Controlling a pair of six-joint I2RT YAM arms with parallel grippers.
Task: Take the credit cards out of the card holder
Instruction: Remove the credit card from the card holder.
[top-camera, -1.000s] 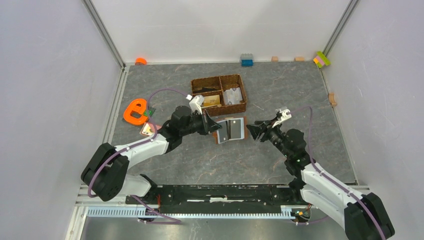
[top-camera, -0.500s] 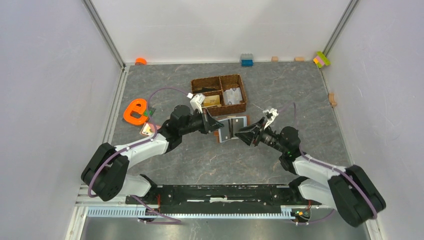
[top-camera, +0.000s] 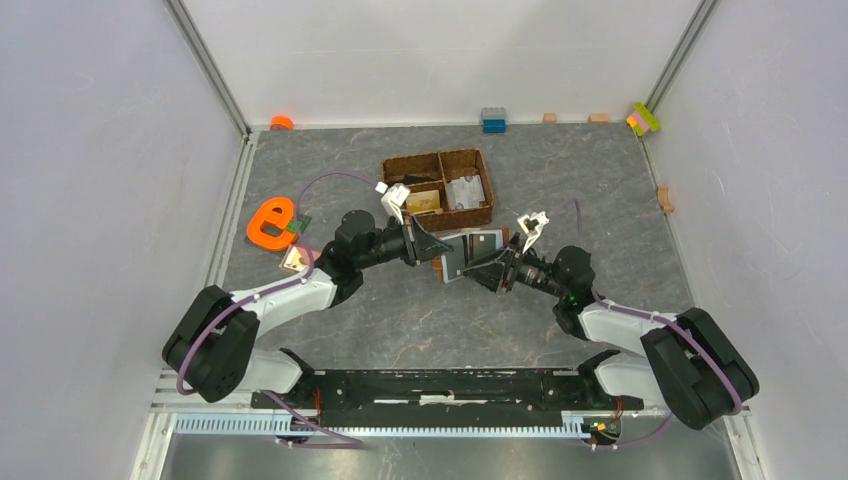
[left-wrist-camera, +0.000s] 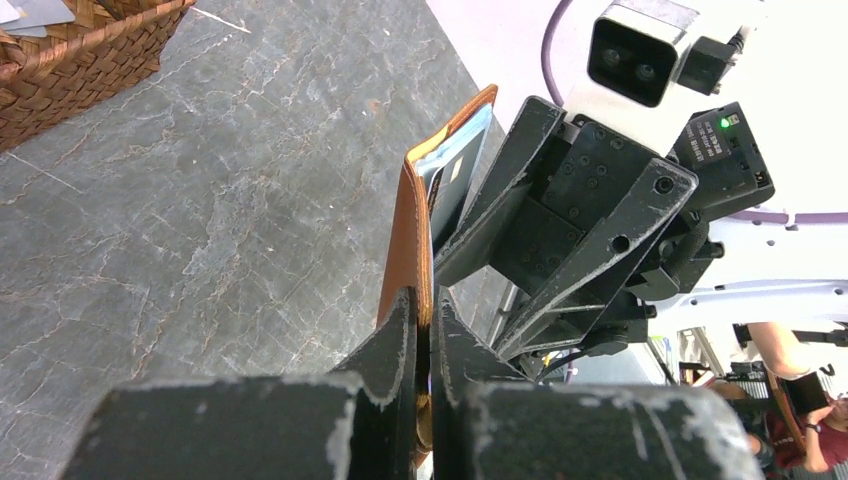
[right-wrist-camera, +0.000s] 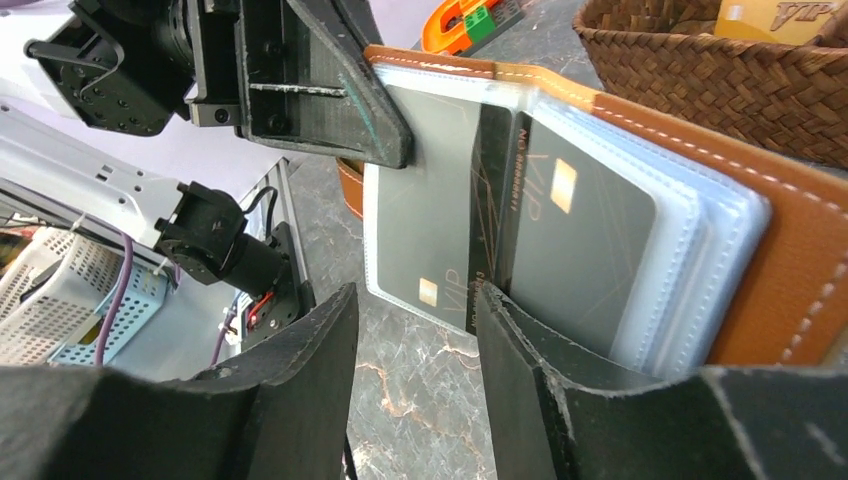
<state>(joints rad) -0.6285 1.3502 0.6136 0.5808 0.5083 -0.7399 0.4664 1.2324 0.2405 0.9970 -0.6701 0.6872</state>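
One open card holder spans lengthwise between both arms.

Card holder lower edge behind right jaws

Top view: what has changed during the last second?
The right gripper moved left to the card holder; its open jaws now reach the cards inside. The left gripper stayed shut on the card holder's edge, and the basket did not move.
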